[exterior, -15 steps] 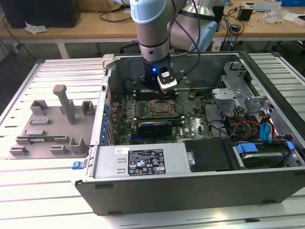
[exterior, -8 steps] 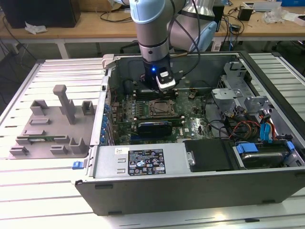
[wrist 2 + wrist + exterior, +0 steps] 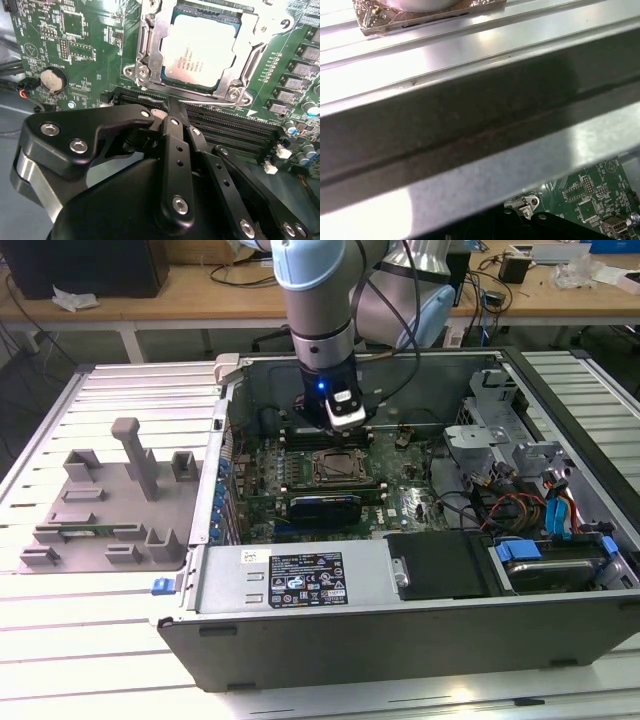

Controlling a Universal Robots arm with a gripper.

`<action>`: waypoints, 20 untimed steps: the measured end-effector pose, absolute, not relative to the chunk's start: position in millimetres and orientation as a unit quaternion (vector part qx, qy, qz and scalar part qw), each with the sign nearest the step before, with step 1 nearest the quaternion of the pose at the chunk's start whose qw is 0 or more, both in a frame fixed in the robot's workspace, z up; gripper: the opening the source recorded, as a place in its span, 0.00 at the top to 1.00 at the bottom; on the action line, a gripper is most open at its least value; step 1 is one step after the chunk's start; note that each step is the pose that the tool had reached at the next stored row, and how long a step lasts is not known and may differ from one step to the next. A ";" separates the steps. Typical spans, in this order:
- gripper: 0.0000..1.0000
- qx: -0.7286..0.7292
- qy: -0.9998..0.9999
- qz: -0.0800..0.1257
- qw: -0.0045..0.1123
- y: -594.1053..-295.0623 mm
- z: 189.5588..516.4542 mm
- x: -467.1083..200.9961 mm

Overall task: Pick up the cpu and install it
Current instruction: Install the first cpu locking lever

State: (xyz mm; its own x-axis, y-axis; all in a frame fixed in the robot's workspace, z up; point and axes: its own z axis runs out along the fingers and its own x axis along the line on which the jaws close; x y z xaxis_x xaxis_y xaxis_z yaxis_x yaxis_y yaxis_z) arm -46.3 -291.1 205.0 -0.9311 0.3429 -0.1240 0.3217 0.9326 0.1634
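**Cpu seated in its socket, pincer closed and empty beside it**

In the second wrist view the cpu lies flat inside the socket frame. Its top is a smooth, pale silver square with a thin darker rim showing along the edges. The frame around it is bright stamped metal with rounded corners and screw heads at its lower corners. It sits on the green motherboard, which is dense with small components and fine traces.

The pincer is made of matte black links studded with shiny screws. Its two tips are drawn together into one narrow point with nothing between them. That point hangs over the long black memory slots, just beside the frame's nearer edge and apart from the cpu. A round silver coin cell sits in its holder well off to one side.

In the exterior view the grey-and-blue arm reaches down into the open computer case, a grey sheet-metal box. The pincer hovers close above the socket frame. The case stands on a ribbed metal table. A grey moulded fixture tray with upright posts lies on the exterior view's left.
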 end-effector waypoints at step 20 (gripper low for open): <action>0.89 0.196 0.976 0.051 0.085 -291.0 208.1 -46.3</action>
State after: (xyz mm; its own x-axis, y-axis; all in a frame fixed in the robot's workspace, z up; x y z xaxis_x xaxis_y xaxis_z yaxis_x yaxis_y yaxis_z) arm -46.3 -291.0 208.1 -0.9089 0.3905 -0.1464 0.3730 0.9182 0.1333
